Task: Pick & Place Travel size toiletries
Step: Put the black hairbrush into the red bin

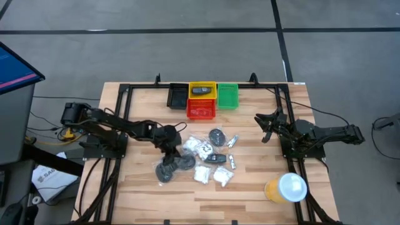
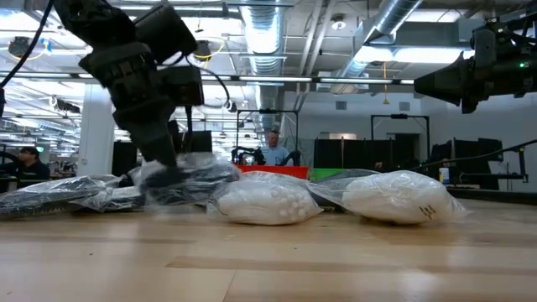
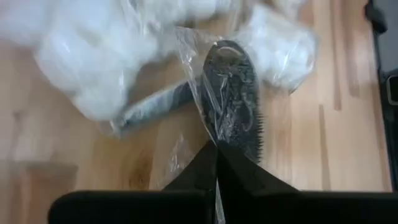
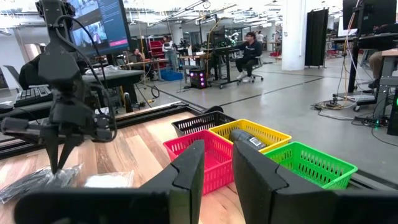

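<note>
- The left gripper point(image 1: 170, 156) is seen lowered onto the left edge of the pile of toiletries, its fingers point(image 3: 239, 171) pinched fully together on the clear wrapper of a bagged black oblong piece point(image 3: 231, 96).
- In the left wrist view, the long axis of that piece is seen running straight ahead from the fingertips, in line with the gripper's own reach; the grip falls at its near end, so the rest is judged likely to hang or swing once lifted.
- A white crinkly packet point(image 3: 93, 68) is seen touching the wrapper on one side, and another packet point(image 3: 280, 43) lies just beyond the far end; some dragging of these is judged possible.
- In the high view, the pinched item lies at the pile's left, beside a dark grey disc point(image 1: 165, 172); the bins lie beyond the pile, the red bin point(image 1: 201, 110) nearest.
- The left arm is clearly the nearer one: the right gripper point(image 1: 267, 122) is held well apart at the right of the table, above the surface, its fingers point(image 4: 186, 171) slightly parted with nothing between them.
- The yellow bin point(image 4: 273, 134) already holds a dark item.
</note>
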Robot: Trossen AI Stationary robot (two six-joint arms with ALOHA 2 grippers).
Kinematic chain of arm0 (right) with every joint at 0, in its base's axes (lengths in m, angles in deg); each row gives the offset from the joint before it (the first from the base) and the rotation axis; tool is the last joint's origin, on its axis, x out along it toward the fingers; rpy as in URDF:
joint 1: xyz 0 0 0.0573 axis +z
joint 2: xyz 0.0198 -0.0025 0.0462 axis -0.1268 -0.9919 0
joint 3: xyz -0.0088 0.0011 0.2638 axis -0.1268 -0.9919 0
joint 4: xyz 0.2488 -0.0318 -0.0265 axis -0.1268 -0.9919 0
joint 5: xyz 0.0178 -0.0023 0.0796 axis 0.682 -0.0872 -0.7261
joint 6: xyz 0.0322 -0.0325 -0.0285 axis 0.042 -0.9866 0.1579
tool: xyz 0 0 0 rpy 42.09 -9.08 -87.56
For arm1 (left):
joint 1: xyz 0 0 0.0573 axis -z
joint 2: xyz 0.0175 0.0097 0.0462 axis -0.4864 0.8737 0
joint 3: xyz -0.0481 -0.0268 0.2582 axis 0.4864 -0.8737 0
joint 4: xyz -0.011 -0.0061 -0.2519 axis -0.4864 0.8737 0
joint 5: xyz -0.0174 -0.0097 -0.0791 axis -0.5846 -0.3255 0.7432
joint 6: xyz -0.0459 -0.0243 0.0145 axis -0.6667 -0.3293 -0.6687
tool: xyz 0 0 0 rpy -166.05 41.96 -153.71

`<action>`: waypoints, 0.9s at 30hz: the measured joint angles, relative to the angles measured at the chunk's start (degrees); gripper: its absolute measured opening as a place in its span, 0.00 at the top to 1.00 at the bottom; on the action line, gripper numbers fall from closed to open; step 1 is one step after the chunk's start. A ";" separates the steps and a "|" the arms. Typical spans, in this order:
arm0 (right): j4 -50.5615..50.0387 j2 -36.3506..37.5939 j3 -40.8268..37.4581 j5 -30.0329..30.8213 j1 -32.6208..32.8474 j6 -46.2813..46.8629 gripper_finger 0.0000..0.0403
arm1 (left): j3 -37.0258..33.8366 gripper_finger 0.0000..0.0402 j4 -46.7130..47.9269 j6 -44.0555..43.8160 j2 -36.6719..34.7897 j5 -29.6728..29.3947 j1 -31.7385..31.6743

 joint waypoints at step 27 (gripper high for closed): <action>0.02 -0.02 0.00 0.04 -0.05 -0.50 0.81 | 1.31 1.00 0.15 13.85 -13.08 -18.31 -17.51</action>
